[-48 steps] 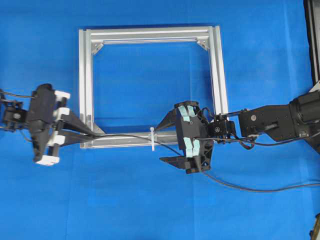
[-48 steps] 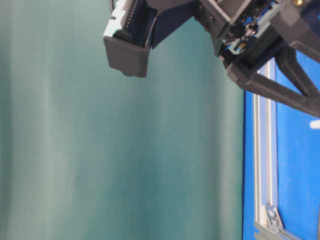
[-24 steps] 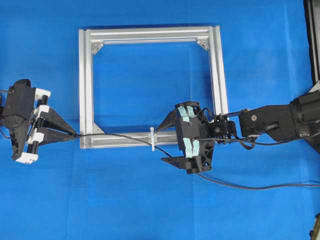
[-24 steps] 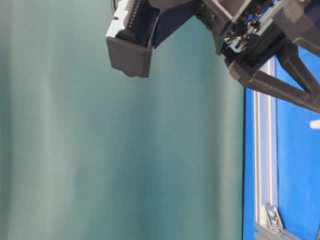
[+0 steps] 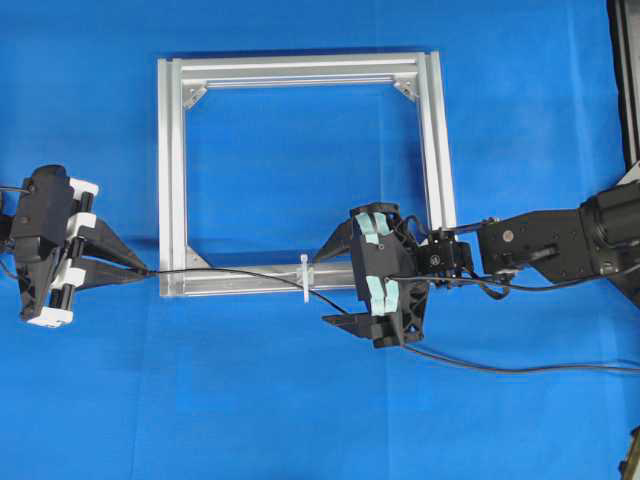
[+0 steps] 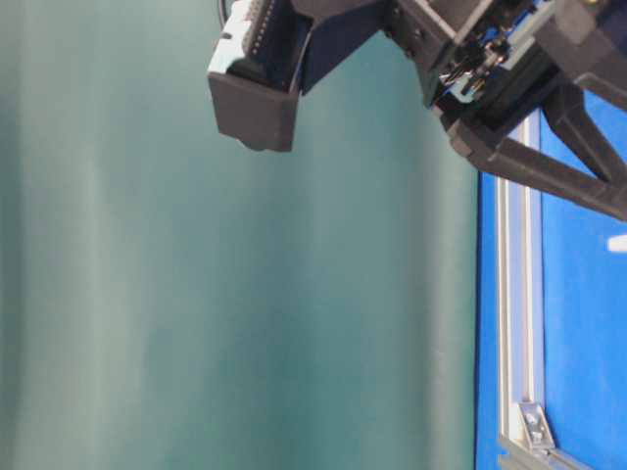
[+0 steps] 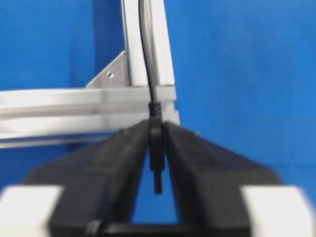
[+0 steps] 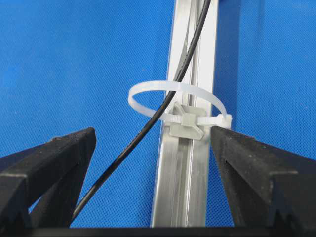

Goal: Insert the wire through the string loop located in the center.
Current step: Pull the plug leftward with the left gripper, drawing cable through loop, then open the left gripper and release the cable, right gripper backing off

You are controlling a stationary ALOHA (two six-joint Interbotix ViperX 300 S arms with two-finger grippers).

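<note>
- From overhead we see the left gripper (image 5: 128, 272) at the left edge of the frame, its tips pointing right toward the lower left corner of the aluminium frame (image 5: 172, 170) on the blue mat (image 5: 300, 400).
- The wire (image 5: 240, 271) runs from those tips rightward along the frame's bottom bar, through the string loop (image 5: 304, 277) at mid-bar, then under the right gripper (image 5: 340, 283) and off the right edge in the lower right of the picture.
- The left wrist view adds what the overhead cannot: the wire's plug tip (image 7: 157, 148) lies in the narrow gap between the two black fingers (image 7: 118, 158). They stand close on either side of it, but the view is blurred and we cannot tell whether they pinch it or have let it go.
- The right wrist view alone shows the threading plainly: the white loop (image 8: 177, 106) stands as an open ring on the bar, and the black cable (image 8: 148, 126) passes through it from upper middle to lower left.
- In that same view the right fingers (image 8: 49, 163) are spread wide at both lower corners, grasping nothing; the loop sits between them, the tail of the tie just beside the right one.
- The table-level view shows only arm hardware at the top, a green backdrop (image 6: 196, 294) and a strip of frame at the right; neither wire nor ring can be made out there.
</note>
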